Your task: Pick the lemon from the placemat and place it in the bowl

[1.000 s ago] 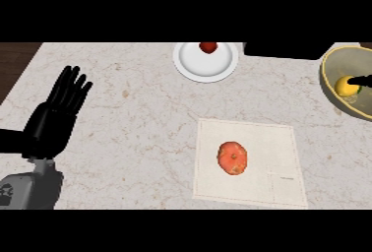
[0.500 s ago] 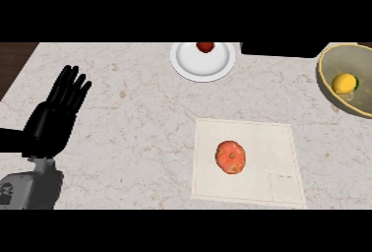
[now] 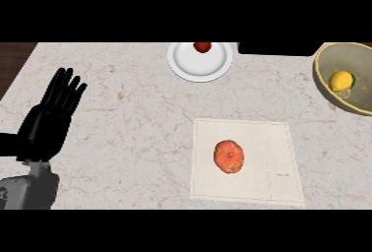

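The small yellow lemon (image 3: 340,80) was found lying inside the wide olive-coloured bowl (image 3: 324,73) at the right edge of the pale marbled counter (image 3: 131,118), well apart from the cream cloth placemat (image 3: 251,140) — so, judged from how things lay, the placing was already done. On the placemat only a mottled orange-red fruit (image 3: 229,156) was seen, resting near its middle; it was not the task's thing and was presumably left there for that reason. The robot's left hand (image 3: 49,120) was shown at the left edge of the view, black fingers straight and spread apart, upright and holding nothing, which was taken for a resting pose, since nothing lay close to it. The right hand was not in view. At the far side a round white plate (image 3: 190,68) carried a small dark red fruit (image 3: 202,47) — well apart from bowl and placemat alike. Nothing was seen standing between placemat and bowl.
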You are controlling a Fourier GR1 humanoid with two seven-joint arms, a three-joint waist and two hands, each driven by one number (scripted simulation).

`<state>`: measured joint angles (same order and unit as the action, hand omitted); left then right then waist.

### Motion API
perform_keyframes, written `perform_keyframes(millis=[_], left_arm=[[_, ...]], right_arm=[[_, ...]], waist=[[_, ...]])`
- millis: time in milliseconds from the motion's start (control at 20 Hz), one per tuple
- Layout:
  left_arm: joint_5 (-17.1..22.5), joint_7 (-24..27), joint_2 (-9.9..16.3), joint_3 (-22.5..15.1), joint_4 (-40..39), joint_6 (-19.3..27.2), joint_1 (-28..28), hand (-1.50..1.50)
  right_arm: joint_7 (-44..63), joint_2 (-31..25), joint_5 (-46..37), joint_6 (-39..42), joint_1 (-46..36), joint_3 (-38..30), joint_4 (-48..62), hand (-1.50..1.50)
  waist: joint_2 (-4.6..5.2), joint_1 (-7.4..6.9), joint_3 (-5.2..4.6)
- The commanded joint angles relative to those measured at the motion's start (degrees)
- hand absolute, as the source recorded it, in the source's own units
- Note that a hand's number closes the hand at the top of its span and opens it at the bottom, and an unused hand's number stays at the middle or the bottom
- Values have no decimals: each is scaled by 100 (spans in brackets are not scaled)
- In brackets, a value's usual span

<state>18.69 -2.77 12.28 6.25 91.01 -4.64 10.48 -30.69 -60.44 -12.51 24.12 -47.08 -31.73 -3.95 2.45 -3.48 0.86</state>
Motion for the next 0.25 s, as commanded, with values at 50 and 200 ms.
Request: perform_keyframes(millis=[50,200], left_arm=[[28,54,-11,47,-12,0,31,0],[-37,7,-30,-55,130,17,7,0]], right_arm=[[-214,-228,101,550,366,-104,37,-150],[-319,-259,24,676,583,-29,1,-150]], waist=[[12,31,13],[-12,-4,20]])
